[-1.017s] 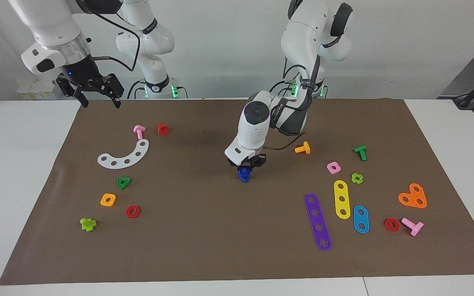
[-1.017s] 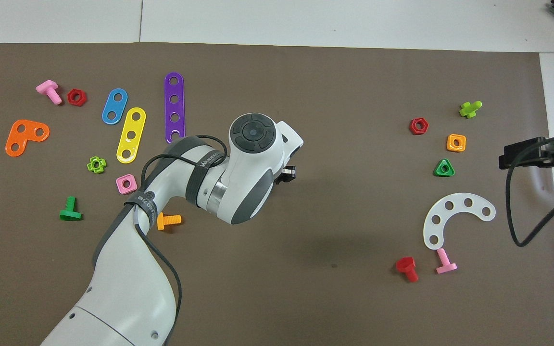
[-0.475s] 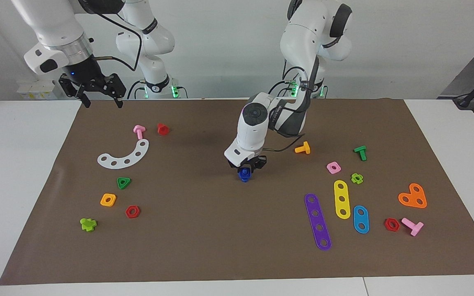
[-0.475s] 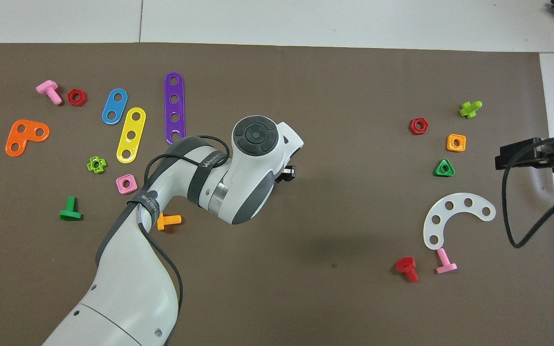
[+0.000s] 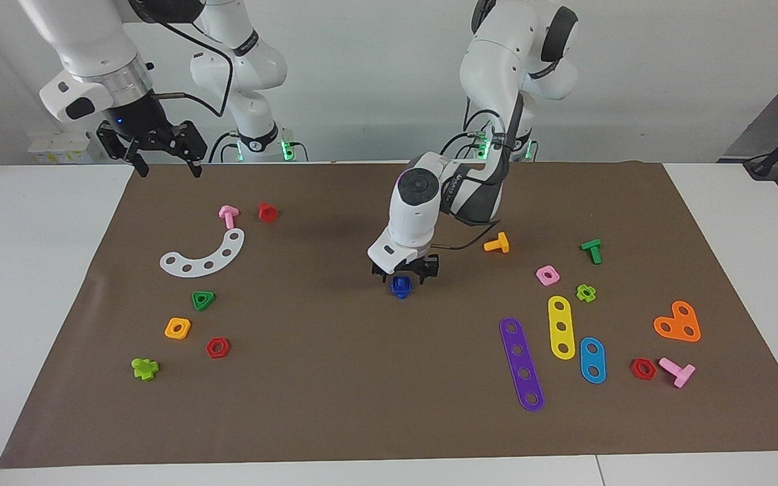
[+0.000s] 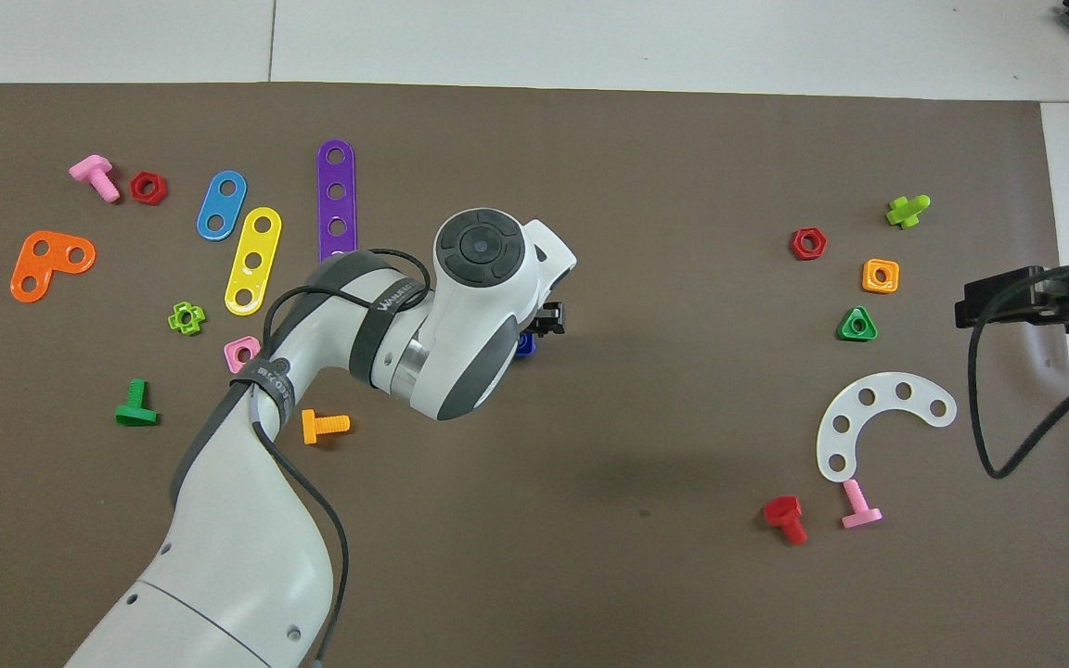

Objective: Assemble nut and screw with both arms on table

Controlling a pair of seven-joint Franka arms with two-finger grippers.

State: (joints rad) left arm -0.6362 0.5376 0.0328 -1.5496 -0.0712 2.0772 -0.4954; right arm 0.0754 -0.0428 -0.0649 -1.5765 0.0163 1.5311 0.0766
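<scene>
The right gripper [image 5: 157, 154] hangs in the air over the brown mat [image 5: 335, 378], about midway in depth, at the right arm's end of the table [image 5: 31, 270]; its fingers are spread apart and hold nothing, and this arm waits. On the mat close to the edge nearest the robots lie a pink bolt [image 5: 228, 215] and a red bolt [image 5: 267, 212], with a white curved strip [image 5: 204, 256] just beside the pink bolt and farther from the robots. Toward the left arm's end, an orange bolt [image 5: 497, 244] and a green bolt [image 5: 591, 250] lie at about the same depth. At the middle of the mat, the left gripper [image 5: 405, 273] points downward directly over the blue screw and nut [image 5: 400, 287], which stand together on the mat as one blue piece; the two cannot be told apart. The fingers [image 5: 431, 267] are spread apart, one on each side of the top of the blue piece, and whether they touch it cannot be told. In the overhead view the left arm's wrist covers most of the blue piece, and only a blue edge [image 6: 524, 344] shows. Farther from the robots lie a purple strip [image 5: 521, 364], a yellow strip [image 5: 560, 327] and a blue strip [image 5: 592, 360].
</scene>
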